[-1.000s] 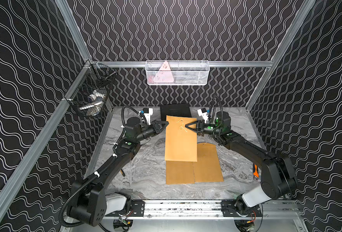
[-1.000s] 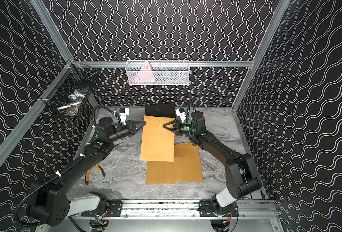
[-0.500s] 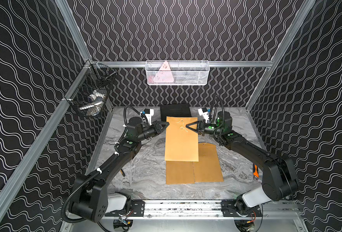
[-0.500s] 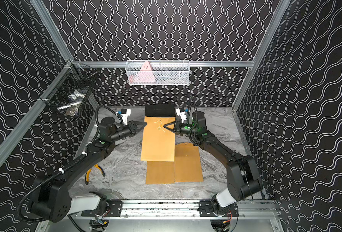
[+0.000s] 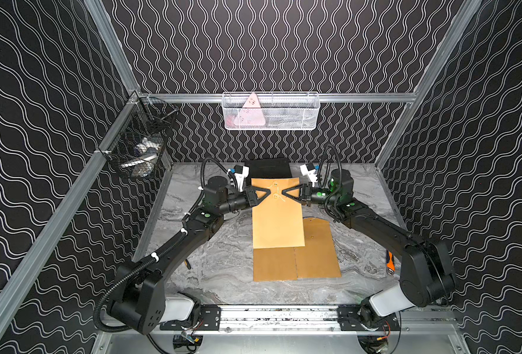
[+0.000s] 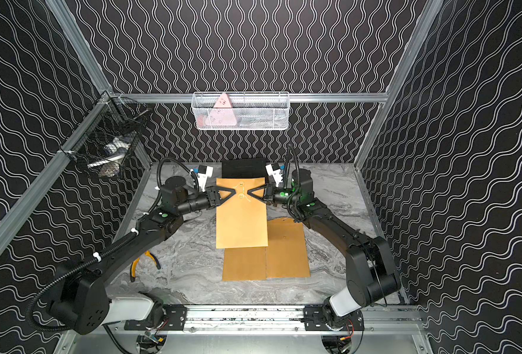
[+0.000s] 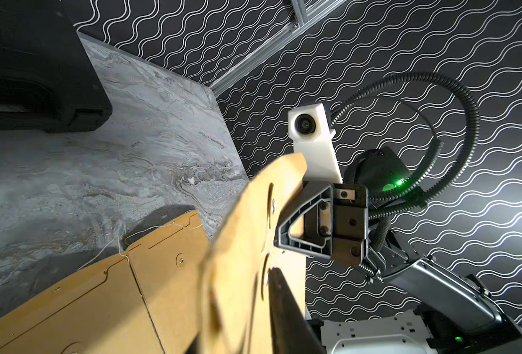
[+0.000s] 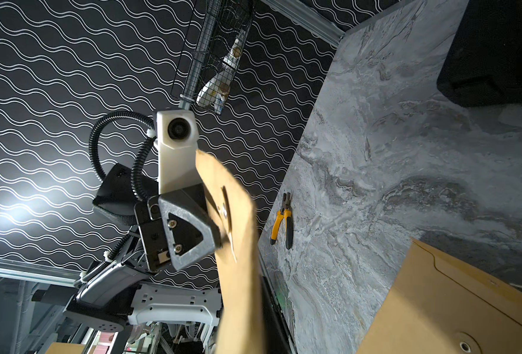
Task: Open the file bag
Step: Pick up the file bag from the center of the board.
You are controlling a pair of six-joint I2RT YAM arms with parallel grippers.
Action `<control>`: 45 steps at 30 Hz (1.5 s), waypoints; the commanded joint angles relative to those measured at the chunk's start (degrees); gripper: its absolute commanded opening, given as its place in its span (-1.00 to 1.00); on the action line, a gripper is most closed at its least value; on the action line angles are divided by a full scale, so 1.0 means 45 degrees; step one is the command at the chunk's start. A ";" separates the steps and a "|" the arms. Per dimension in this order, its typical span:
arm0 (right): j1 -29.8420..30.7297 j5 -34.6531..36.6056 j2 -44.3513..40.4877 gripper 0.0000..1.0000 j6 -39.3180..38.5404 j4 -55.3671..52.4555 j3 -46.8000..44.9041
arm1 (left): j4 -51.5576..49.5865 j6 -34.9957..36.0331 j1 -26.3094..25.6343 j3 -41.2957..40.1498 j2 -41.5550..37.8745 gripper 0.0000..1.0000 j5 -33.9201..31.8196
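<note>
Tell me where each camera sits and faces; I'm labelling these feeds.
Top views: overhead behind the bases, looking down at the table; left arm and right arm whole.
Left wrist: on the left arm, facing the right gripper across the file bag.
Right wrist: opposite, facing the left gripper.
Shared: both wrist views show the lifted file bag.

Bare tabletop runs along the front edge and toward both back corners. The raised file bag and two flat envelopes beneath it fill the middle. A black case sits at the back edge, and pliers lie near the left edge.
</note>
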 commanded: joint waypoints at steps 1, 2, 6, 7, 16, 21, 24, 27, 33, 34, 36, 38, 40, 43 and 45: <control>0.0094 0.0191 0.0118 -1.00 0.0014 0.0587 0.0152 | 0.0341 0.0248 -0.0177 -0.0041 -0.0030 -0.60 0.0434; 0.0097 0.0211 0.0140 -1.00 0.0068 0.0617 0.0156 | 0.0331 0.0270 -0.0206 -0.0057 -0.0045 -0.60 0.0420; 0.0098 0.0328 0.0238 -1.00 0.0243 0.0847 0.0162 | 0.0310 0.0347 -0.0250 -0.0101 -0.0131 -0.47 0.0419; 0.0098 0.0358 0.0253 -1.00 0.0277 0.0901 0.0145 | 0.0245 0.0405 -0.0251 -0.0099 -0.0175 -0.43 0.0392; 0.0049 0.0696 0.0048 -1.00 0.0380 0.0988 -0.0047 | -0.0247 0.0783 -0.0253 -0.0193 -0.0242 -0.27 0.0176; -0.0019 0.0765 -0.0016 -1.00 0.0522 0.1151 -0.0185 | -0.0057 0.0724 -0.0264 -0.0255 -0.0182 -0.48 0.0175; -0.0029 0.0832 0.0018 -1.00 0.0609 0.1204 -0.0229 | -0.0040 0.0726 -0.0254 -0.0218 -0.0214 -0.67 0.0169; -0.0039 0.0861 0.0077 -1.00 0.0673 0.1263 -0.0268 | -0.0101 0.0804 -0.0251 -0.0169 -0.0277 -0.78 0.0179; -0.0039 0.0819 0.0219 -0.77 0.0603 0.1152 -0.0231 | -0.0334 0.0988 -0.0254 -0.0093 -0.0434 -1.00 0.0054; -0.0039 0.0852 0.0151 -0.62 0.0425 0.0856 -0.0208 | -0.0494 0.1073 -0.0260 -0.0048 -0.0486 -1.00 -0.0034; -0.0029 0.1066 -0.0092 -0.39 -0.0303 -0.0188 -0.0110 | -0.0915 0.1344 -0.0253 0.0106 -0.0556 -1.00 -0.0218; -0.0039 0.1637 -0.0544 -0.24 -0.1558 -0.2005 0.0100 | -0.1472 0.1749 -0.0235 0.0331 -0.0616 -1.00 -0.0472; -0.0029 0.2466 -0.1056 -0.17 -0.2883 -0.3904 0.0375 | -0.1973 0.2099 -0.0193 0.0534 -0.0632 -1.00 -0.0652; 0.0021 0.3797 -0.1617 -0.15 -0.4607 -0.6552 0.0881 | -0.2657 0.2569 -0.0175 0.0837 -0.0582 -1.00 -0.0916; 0.0133 0.4477 -0.1800 -0.15 -0.5479 -0.7810 0.1330 | -0.3119 0.2891 -0.0172 0.1054 -0.0493 -1.00 -0.1135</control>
